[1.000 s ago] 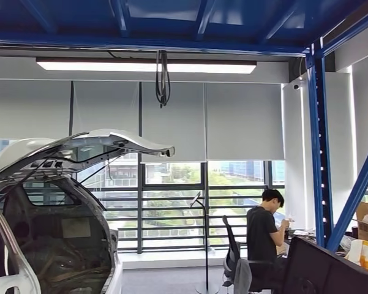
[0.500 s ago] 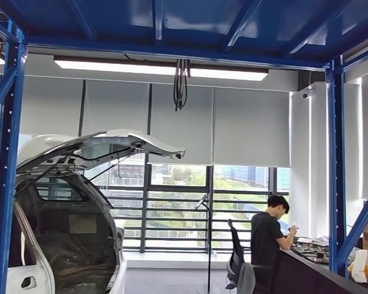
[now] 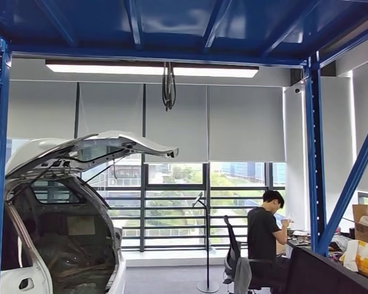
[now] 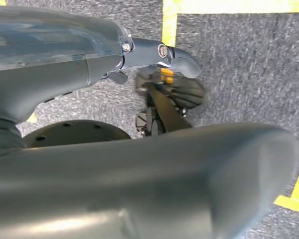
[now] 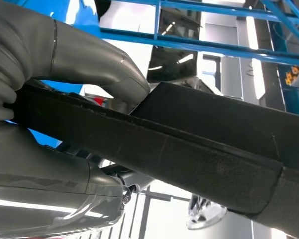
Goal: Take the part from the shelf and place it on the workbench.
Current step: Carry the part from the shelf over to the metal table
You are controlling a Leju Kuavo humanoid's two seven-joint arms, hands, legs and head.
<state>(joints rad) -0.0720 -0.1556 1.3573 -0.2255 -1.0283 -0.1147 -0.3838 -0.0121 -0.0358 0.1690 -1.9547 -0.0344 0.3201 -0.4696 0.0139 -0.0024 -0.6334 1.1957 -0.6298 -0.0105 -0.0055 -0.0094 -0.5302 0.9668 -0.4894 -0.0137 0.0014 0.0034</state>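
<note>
The right hand (image 5: 65, 129) is gripping a long, black, textured trim part (image 5: 200, 144). In the right wrist view the grey thumb is pressing on one face of the part while the other fingers (image 5: 57, 189) are wrapping under the opposite face, so the hand is clamped on it. The part is running out past the hand, and blue steel beams (image 5: 215, 45) are showing behind it.

The left hand (image 4: 155, 55) is hanging over grey carpet (image 4: 238, 55) marked with yellow floor tape (image 4: 169, 22). One grey finger is reaching out straight and nothing is showing in the hand, but large grey covers are blocking much of the picture, so whether its fingers are apart or together cannot be told.

The head view is looking across a workshop under a blue steel frame (image 3: 314, 153). A white car body (image 3: 57, 202) is standing at the left with its tailgate (image 3: 93, 147) raised. A long ceiling light (image 3: 152, 68) is glowing overhead, with a loop of black cable (image 3: 168, 86) hanging beside it. Grey roller blinds (image 3: 182, 119) are covering the upper windows. At the right a person in a black shirt (image 3: 264, 229) is sitting on an office chair (image 3: 235, 257) at a cluttered desk (image 3: 307, 236), near cardboard boxes (image 3: 367, 223).
</note>
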